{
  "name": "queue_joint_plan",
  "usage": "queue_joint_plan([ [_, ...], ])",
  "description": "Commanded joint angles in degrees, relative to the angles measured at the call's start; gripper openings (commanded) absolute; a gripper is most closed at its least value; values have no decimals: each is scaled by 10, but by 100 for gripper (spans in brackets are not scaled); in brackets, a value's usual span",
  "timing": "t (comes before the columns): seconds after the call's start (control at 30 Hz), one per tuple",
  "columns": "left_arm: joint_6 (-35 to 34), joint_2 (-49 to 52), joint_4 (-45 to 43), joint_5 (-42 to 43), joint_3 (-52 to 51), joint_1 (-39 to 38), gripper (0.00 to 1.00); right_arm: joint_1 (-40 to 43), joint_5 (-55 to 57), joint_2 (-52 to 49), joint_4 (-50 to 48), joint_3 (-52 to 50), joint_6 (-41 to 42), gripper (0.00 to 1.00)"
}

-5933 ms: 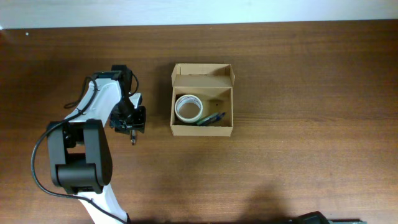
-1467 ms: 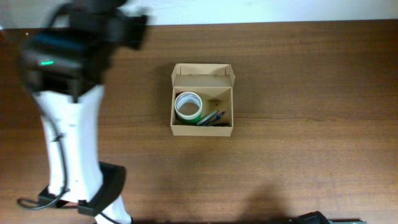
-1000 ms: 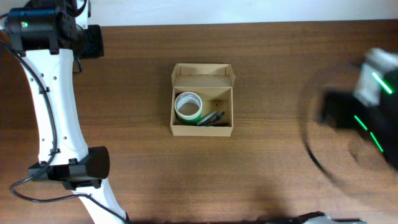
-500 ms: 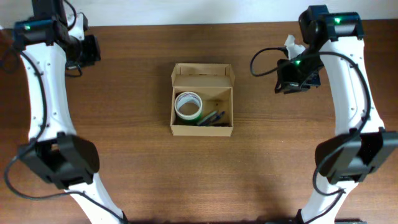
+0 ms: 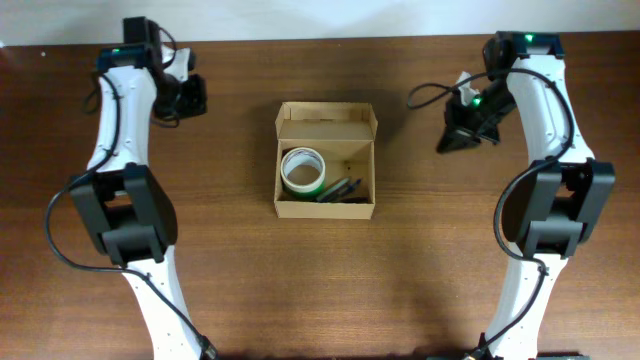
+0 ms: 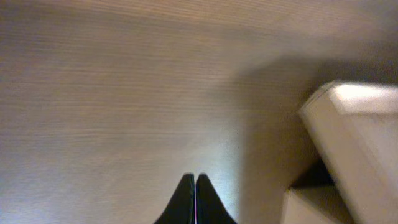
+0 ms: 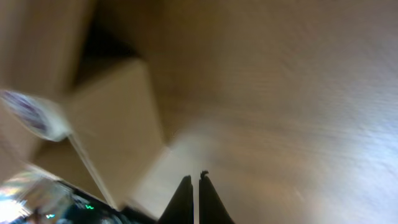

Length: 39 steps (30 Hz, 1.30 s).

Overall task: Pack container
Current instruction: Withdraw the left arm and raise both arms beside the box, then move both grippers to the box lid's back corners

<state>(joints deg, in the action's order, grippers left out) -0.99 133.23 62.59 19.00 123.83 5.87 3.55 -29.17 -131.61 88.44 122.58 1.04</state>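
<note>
The container (image 5: 326,204) is a small tan cardboard box at the table's middle, its flap lid (image 5: 326,118) standing open at the back. Inside lie a white tape roll (image 5: 302,172) and some dark pens (image 5: 341,190). My left gripper (image 5: 190,100) hangs shut and empty to the box's upper left, well apart from it. In the left wrist view its fingertips (image 6: 194,178) touch over bare wood, a corner of the container (image 6: 357,118) at the right. My right gripper (image 5: 456,140) is shut and empty right of the box. The right wrist view is blurred, with the gripper (image 7: 193,180) beside the container (image 7: 112,118).
The brown wooden table (image 5: 420,280) ends at a pale wall strip (image 5: 320,18) along the back. Both white arms (image 5: 115,140) reach up the left and right sides from bases at the front edge. A black cable (image 5: 428,92) loops near the right wrist.
The right arm swung in from the right edge and settled right of the box. The left wrist moved from the far back-left corner toward the box. The box and its contents stayed put.
</note>
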Motion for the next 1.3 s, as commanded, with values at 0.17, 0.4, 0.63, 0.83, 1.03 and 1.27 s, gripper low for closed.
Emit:
queue_joint_plan([
  [0.17,-137,5,-141,148,0,-28,2,-2,-278,-2,-163,10,107,4],
  [0.4,-197,28,-198,164,0,-44,2,-9,-318,-12,-223,10,162,4],
  [0.63,-206,86,-188,247,0,-46,2,-27,-315,-58,-190,10,140,4],
  [0.83,-178,99,-150,256,0,-46,2,-31,-229,-87,-127,10,91,4],
  [1.03,-147,100,-110,251,0,-43,2,-24,-158,-112,-75,8,55,4],
  [1.27,-141,103,-101,247,0,-49,2,-29,-151,-141,-70,6,52,4],
])
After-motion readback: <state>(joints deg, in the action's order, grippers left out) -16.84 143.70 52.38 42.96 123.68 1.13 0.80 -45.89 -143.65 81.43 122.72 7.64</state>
